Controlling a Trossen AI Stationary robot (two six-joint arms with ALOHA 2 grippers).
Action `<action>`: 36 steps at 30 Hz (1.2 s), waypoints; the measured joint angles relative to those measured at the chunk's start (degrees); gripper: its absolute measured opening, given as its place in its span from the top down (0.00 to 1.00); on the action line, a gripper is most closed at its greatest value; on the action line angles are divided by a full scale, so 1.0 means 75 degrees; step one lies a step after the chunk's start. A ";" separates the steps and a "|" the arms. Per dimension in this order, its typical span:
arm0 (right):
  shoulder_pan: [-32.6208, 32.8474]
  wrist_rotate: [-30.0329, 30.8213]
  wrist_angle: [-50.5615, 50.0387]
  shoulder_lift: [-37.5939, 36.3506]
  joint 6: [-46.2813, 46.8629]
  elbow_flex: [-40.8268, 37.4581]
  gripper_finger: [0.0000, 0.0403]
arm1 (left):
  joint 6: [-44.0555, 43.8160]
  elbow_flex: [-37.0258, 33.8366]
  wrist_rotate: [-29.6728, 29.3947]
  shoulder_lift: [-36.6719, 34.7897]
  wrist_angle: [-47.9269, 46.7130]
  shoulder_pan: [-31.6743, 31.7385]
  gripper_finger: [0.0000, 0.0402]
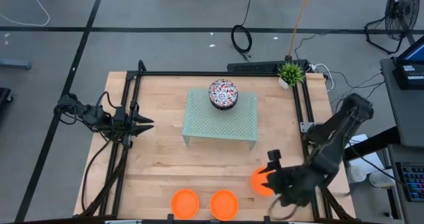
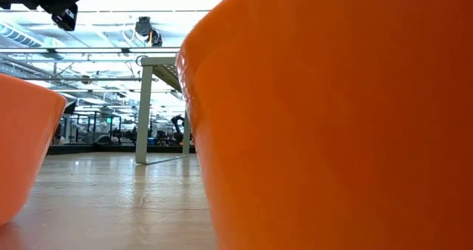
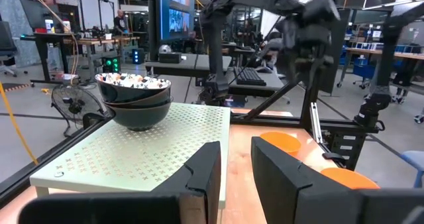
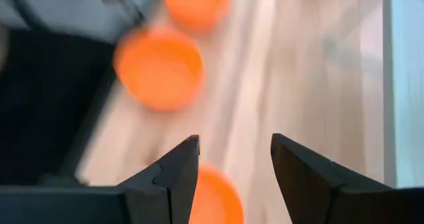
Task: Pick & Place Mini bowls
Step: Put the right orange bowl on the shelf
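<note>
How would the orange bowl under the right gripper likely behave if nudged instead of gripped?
The orange bowl looks like thin plastic, so it is probably light and would slide on the smooth wooden table. Its low, wide shape makes tipping unlikely. The right gripper hangs open above it.

Three orange bowls sit on the table. Stacked floral bowls rest on one green rack; their number is unclear

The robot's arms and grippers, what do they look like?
Both arms are dark, nearly black, jointed links. The left gripper narrows to two pointed fingers, with black cables looping behind it. The right gripper has two flat, wedge-shaped matte black fingers. No markings are readable.
</note>
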 joint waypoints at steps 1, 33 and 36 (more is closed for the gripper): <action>-0.0052 -0.0027 -0.0651 0.0345 0.0486 0.0278 0.56 | 0.0000 0.0000 0.0000 0.0000 0.0000 0.0000 0.78; -0.1337 -0.4025 0.0402 0.0839 0.6608 -0.3392 0.56 | -0.0001 0.0000 0.0000 0.0000 0.0000 -0.0001 0.78; -0.1334 -0.4038 0.0459 0.0828 0.6803 -0.3504 0.56 | 0.0000 0.0000 0.0000 0.0000 0.0000 -0.0001 0.78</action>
